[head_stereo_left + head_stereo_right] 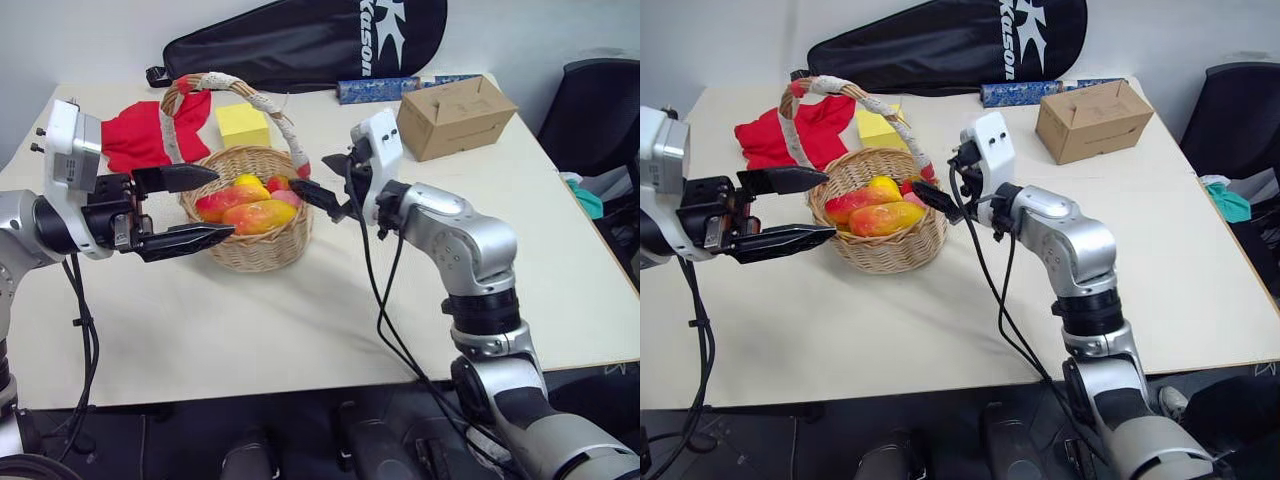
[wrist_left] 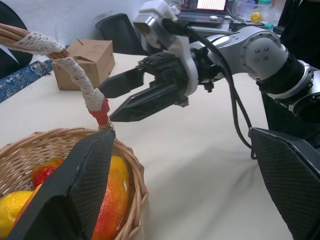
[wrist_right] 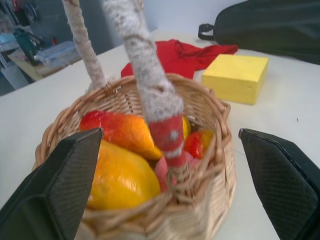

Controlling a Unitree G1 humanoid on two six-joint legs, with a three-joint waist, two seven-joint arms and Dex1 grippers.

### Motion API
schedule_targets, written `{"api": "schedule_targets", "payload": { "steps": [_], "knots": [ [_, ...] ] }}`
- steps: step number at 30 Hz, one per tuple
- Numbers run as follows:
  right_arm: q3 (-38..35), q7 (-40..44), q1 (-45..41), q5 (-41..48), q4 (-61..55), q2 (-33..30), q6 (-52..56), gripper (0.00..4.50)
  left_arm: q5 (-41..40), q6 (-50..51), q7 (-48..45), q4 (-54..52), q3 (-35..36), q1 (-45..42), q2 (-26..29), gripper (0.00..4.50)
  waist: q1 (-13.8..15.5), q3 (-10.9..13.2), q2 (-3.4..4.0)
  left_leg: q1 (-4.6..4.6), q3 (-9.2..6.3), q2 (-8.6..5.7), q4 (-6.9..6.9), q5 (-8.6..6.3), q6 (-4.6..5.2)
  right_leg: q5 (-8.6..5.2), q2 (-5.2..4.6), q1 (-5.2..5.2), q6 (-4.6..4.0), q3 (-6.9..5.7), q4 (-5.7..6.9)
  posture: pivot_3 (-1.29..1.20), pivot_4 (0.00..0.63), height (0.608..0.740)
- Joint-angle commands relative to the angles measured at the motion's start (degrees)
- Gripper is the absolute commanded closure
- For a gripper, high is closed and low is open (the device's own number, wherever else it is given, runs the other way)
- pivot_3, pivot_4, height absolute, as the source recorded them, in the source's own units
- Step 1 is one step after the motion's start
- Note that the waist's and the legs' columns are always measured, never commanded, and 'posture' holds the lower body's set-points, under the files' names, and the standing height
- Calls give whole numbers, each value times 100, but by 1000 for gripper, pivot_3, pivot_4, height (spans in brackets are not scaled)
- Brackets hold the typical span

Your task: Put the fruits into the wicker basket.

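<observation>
Fruits [image 1: 245, 205] lie heaped inside the wicker basket [image 1: 250, 245], which stands on the pale surface [image 1: 300, 330] between the two pincers. The left pincer [image 1: 190, 208] hangs level just beside the basket's left wall, its two black fingers spread wide and holding nothing — one finger reaches over the rim, the other hangs over the open table. The right pincer [image 1: 312, 193] is also spread wide and empty, its tips close to the rim where the red end of the handle [image 1: 262, 100] meets the weave.

In the right wrist view, two red-orange-yellow mangoes [image 3: 122, 165] fill the near half of the basket, a pink fruit [image 3: 162, 172] sits low behind the handle's foot, and a small red one [image 3: 200, 142] lies next to it. A yellow lemon [image 2: 12, 210] shows in the left wrist view.

Beyond the basket from both pincers lie a yellow block [image 1: 243, 125] and a red cloth [image 1: 150, 135]. Behind the right pincer, well apart, stands a cardboard box [image 1: 457, 117] — a black bag [image 1: 310, 40] lies at the far edge.
</observation>
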Motion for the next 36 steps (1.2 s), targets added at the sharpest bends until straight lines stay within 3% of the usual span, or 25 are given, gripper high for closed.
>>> {"api": "schedule_targets", "payload": {
  "steps": [1, 3, 11, 14, 21, 31, 36],
  "knots": [
    [-52, -59, -434, -121, 567, 261, -517, 189, -43, -101, 72, -155, 62, -117, 2, 0, -11, 0, 0, 0, 1, 0, 1, 0, 0, 0, 0, 0, 0, 1, 1, 0, 150, 740],
    [-7, 35, -493, -197, 784, 319, -747, 623, -52, -99, 123, -170, 71, -145, -11, 0, -10, 0, 0, 1, 0, 1, 1, 0, 0, 0, 0, 0, 0, 0, 2, 0, 150, 740],
    [129, 287, -368, -214, 688, 350, -906, 3483, -99, -83, 256, -156, 77, -332, -25, 0, -10, 0, 1, 0, -1, 0, 1, 0, 1, 0, -2, 0, 0, -1, 2, 0, 150, 740],
    [147, 358, -255, -254, 562, 283, -989, 4265, -86, -71, 277, -114, 34, -420, -38, 0, -6, 0, 1, 0, 0, 0, 1, 0, 0, 0, -2, 0, 0, -1, 3, 0, 150, 740],
    [-625, 742, 22, 235, 47, -565, -849, 4266, 46, -211, 101, 92, -227, -629, -146, 0, 56, 1, 1, -4, -3, -3, 2, 0, 1, 0, -5, 1, 0, -4, 0, 0, 150, 740],
    [-2302, 1938, 1528, 1136, -1190, -3335, -291, 4266, 520, -672, -331, 857, -926, -1264, -564, 0, 284, 7, 9, -9, 1, -4, 1, -5, 9, 0, -1, 1, 1, -1, -19, 0, 150, 740],
    [-2929, 1889, 2300, 937, -751, -3720, -732, 4266, 734, -875, -526, 1206, -1130, -1491, -770, 0, 263, 7, 9, 7, 12, -3, 2, -2, 5, 1, 6, 5, 3, 11, -7, 0, 150, 740]
  ]
}}
